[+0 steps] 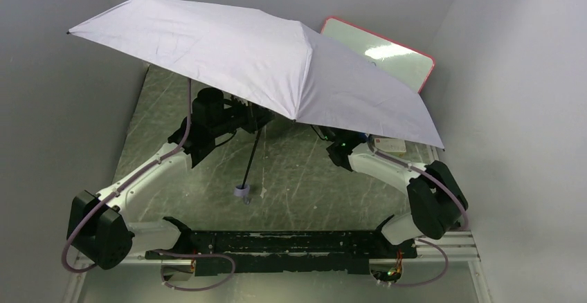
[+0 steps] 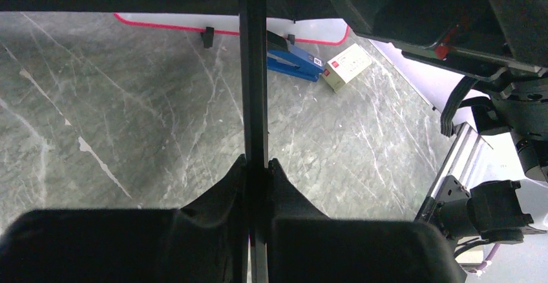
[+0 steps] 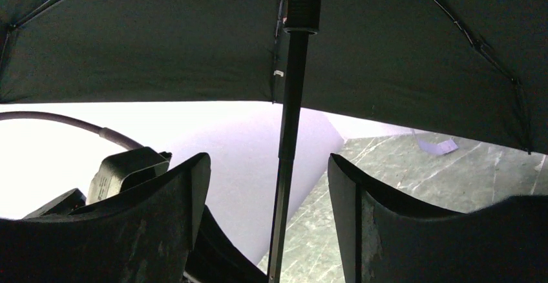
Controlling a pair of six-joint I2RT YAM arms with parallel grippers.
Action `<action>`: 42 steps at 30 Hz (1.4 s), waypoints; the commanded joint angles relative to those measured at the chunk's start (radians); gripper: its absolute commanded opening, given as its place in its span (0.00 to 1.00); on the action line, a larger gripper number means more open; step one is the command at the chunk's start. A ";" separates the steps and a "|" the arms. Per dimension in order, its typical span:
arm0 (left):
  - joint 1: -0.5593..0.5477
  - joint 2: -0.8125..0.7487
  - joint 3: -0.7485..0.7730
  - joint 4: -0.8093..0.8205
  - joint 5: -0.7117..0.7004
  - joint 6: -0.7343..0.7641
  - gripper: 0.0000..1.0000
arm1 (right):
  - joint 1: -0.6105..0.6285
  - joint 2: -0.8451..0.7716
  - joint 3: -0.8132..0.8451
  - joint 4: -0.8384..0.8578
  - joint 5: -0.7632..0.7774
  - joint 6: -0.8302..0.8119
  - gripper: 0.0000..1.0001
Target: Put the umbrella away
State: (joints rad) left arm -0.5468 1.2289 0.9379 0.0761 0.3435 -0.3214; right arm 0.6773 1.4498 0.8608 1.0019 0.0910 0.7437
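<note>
Black left gripper point(image 2: 256, 167) is clamped on the umbrella point(image 1: 263, 54) shaft point(image 2: 253, 70), with both fingers touching it. The grip sits high on the shaft, just under the canopy point(image 1: 208, 37). Right gripper point(image 3: 268, 160) has its jaws apart; the shaft runs between the fingers and no contact shows.

Umbrella is fully open over the table point(image 1: 311, 185), shaft tilted, small grey handle point(image 1: 243, 193) at the low end. Can't tell if the handle touches the table.

Writing: the small box point(image 2: 346, 66) has a red label and print, too small to read. Nothing else is legible.

Hidden: the canopy covers the right gripper in the top view, plus part of the whiteboard point(image 1: 394, 57), of which the red-framed top edge shows. The left wrist view cuts off the shaft's top and bottom.

Materials: canopy is pale lavender-white fabric on top and dark underneath. Thin black ribs point(image 3: 465, 34) fan out from the hub. Shaft is straight, slim and matte black. Blue stapler point(image 2: 294, 63) lies just beside the box, near the whiteboard's edge. Table is grey-green and marble-patterned, with white veins and scuffs.
</note>
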 commanded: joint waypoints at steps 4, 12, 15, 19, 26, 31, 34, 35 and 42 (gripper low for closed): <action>-0.001 -0.014 0.044 0.069 -0.014 0.028 0.05 | 0.062 0.040 0.097 -0.031 0.130 -0.076 0.72; -0.001 -0.016 0.042 0.069 -0.017 0.028 0.05 | 0.130 0.116 0.102 -0.027 0.236 -0.113 0.72; -0.001 -0.017 0.042 0.069 -0.017 0.030 0.05 | 0.147 0.113 0.107 -0.029 0.265 -0.144 0.73; -0.001 -0.016 0.042 0.069 -0.018 0.031 0.05 | 0.179 0.083 0.165 -0.105 0.359 -0.234 0.73; -0.001 -0.019 0.042 0.069 -0.016 0.034 0.05 | 0.169 0.074 0.213 -0.139 0.434 -0.272 0.73; -0.001 -0.019 0.041 0.076 -0.006 0.034 0.05 | 0.130 0.084 0.243 -0.147 0.434 -0.247 0.73; 0.000 -0.020 0.041 0.076 -0.006 0.035 0.05 | 0.102 0.098 0.268 -0.153 0.425 -0.225 0.72; -0.001 -0.021 0.040 0.076 -0.006 0.036 0.05 | 0.093 0.103 0.274 -0.148 0.419 -0.215 0.72; -0.001 -0.019 0.036 0.084 0.005 0.036 0.05 | 0.064 0.146 0.304 -0.090 0.422 -0.199 0.71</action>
State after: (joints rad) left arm -0.5468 1.2289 0.9379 0.0776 0.3431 -0.3187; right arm 0.7544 1.5681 1.1309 0.8581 0.4873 0.5343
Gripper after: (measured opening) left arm 0.115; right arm 0.714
